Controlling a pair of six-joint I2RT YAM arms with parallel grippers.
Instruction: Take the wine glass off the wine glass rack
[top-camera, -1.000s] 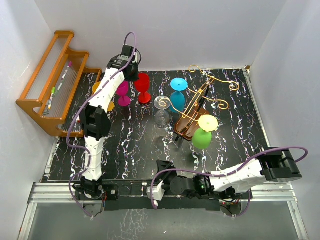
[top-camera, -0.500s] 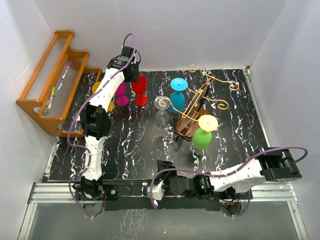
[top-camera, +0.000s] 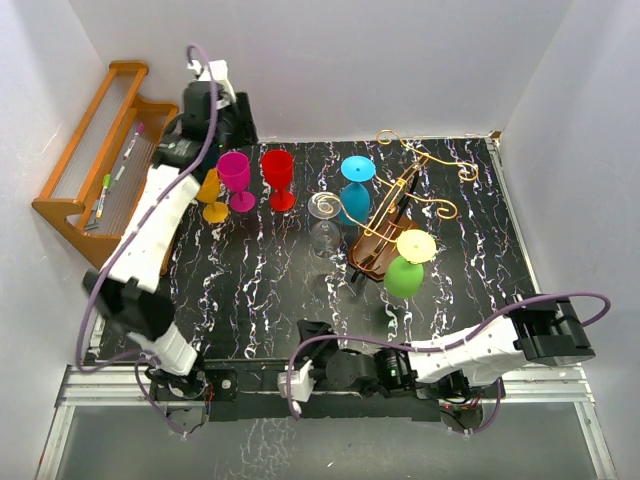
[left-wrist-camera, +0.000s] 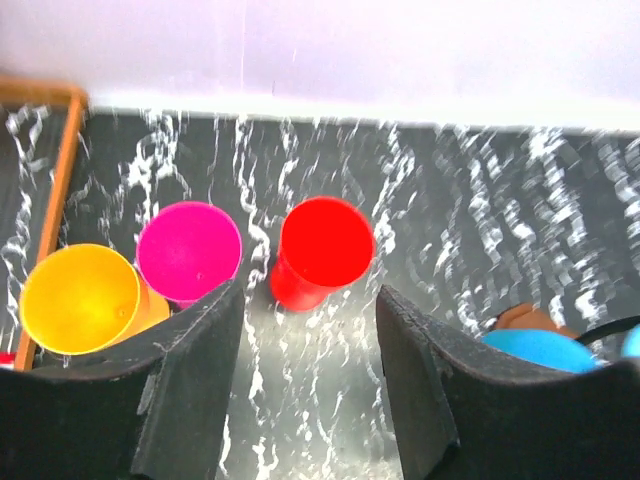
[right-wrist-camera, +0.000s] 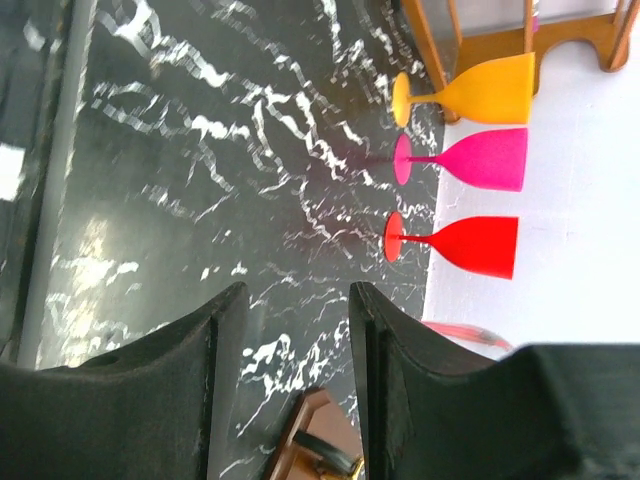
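Note:
The wine glass rack, a brown violin-shaped stand with gold wire arms, stands at the table's right. A blue wine glass and a green one hang upside down from it. A clear glass is just left of the rack. Red, magenta and orange glasses stand upright in a row at the back left. My left gripper is open and empty, raised above and to the left of the red glass. My right gripper is open and empty, low by the near edge.
An orange-brown stepped shelf holding pens leans at the far left. White walls close in the back and both sides. The rack's foot shows just beyond my right fingers. A metal rail runs along the near edge.
My left gripper opened off the red glass, then rose and pulled back to the left. The red glass stays standing beside the magenta one. The right arm shifted slightly left.

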